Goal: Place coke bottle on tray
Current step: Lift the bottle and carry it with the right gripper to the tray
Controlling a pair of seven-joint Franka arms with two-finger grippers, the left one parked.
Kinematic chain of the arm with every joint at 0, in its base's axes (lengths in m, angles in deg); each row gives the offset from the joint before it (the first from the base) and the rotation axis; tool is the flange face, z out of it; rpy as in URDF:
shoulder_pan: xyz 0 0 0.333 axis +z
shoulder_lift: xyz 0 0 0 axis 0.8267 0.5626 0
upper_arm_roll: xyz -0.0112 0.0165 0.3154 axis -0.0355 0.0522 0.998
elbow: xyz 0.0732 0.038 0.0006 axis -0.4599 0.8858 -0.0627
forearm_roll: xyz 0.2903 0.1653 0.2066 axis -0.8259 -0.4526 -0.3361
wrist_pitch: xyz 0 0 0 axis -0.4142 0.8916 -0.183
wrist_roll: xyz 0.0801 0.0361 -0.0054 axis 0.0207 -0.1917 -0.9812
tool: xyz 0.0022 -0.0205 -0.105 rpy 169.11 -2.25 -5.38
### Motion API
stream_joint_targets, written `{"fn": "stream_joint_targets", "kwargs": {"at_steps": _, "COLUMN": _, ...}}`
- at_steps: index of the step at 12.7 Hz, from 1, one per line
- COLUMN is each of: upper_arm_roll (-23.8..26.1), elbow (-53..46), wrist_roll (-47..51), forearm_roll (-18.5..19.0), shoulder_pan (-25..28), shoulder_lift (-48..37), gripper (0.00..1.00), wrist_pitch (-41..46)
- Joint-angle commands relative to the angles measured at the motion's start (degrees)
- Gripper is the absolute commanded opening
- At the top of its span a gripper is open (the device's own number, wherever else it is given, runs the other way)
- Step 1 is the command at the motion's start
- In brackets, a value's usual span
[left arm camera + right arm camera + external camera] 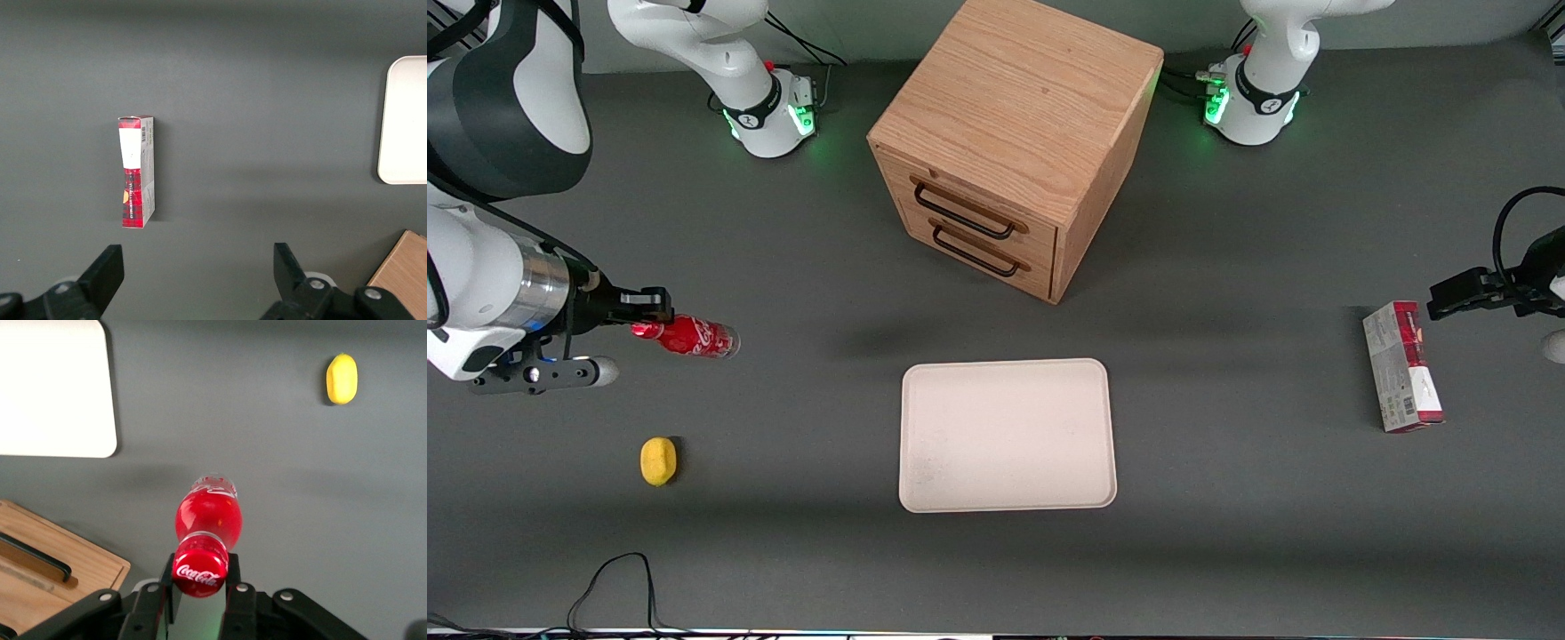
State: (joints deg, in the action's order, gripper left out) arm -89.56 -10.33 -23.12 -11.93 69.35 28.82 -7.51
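Observation:
The coke bottle (691,337) is a small red bottle with a red cap, white lettering and a clear base. My gripper (643,320) is shut on its cap end and holds it above the table at the working arm's end. In the right wrist view the bottle (207,519) sits between the fingers (166,575), the cap facing the camera. The cream-white tray (1007,436) lies flat at the table's middle, nearer the front camera than the wooden cabinet; its corner shows in the right wrist view (53,393).
A wooden two-drawer cabinet (1014,133) stands farther from the front camera than the tray. A yellow lemon (658,461) lies near the bottle, closer to the camera. A red-and-grey carton (1402,366) lies toward the parked arm's end.

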Motion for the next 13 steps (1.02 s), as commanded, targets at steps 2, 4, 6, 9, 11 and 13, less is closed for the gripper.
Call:
{"fn": "stream_joint_targets", "kwargs": {"at_steps": 2, "upper_arm_roll": 6.15, "elbow": -12.23, "wrist_roll": 13.89, "forearm_roll": -1.26, "shoulder_pan": 0.21, "shoulder_lift": 11.42, "gripper": 0.0, "wrist_pitch": -0.63}}
{"fn": "stream_joint_targets", "kwargs": {"at_steps": 4, "upper_arm_roll": 8.98, "elbow": -12.35, "wrist_roll": 21.38, "forearm_roll": -1.08, "shoulder_pan": 1.44, "shoulder_lift": 13.73, "gripper": 0.0, "wrist_pitch": -7.47}}
{"fn": "stream_joint_targets", "kwargs": {"at_steps": 6, "upper_arm_roll": 8.81, "elbow": -12.43, "wrist_roll": 27.18, "forearm_roll": -0.64, "shoulder_pan": 4.94, "shoulder_lift": 18.2, "gripper": 0.0, "wrist_pitch": -15.28}}
{"fn": "stream_joint_targets", "kwargs": {"at_steps": 9, "upper_arm_roll": 8.72, "elbow": -12.43, "wrist_roll": 35.36, "forearm_roll": 3.13, "shoulder_pan": 8.82, "shoulder_lift": 24.01, "gripper": 0.0, "wrist_pitch": -26.54}}
{"fn": "stream_joint_targets", "kwargs": {"at_steps": 11, "upper_arm_roll": 8.55, "elbow": -12.43, "wrist_roll": 36.97, "forearm_roll": 3.32, "shoulder_pan": 9.62, "shoulder_lift": 25.95, "gripper": 0.0, "wrist_pitch": -29.99}}
{"fn": "stream_joint_targets", "kwargs": {"at_steps": 13, "upper_arm_roll": 8.46, "elbow": -12.43, "wrist_roll": 38.36, "forearm_roll": 4.71, "shoulder_pan": 10.49, "shoulder_lift": 28.23, "gripper": 0.0, "wrist_pitch": -33.42}}
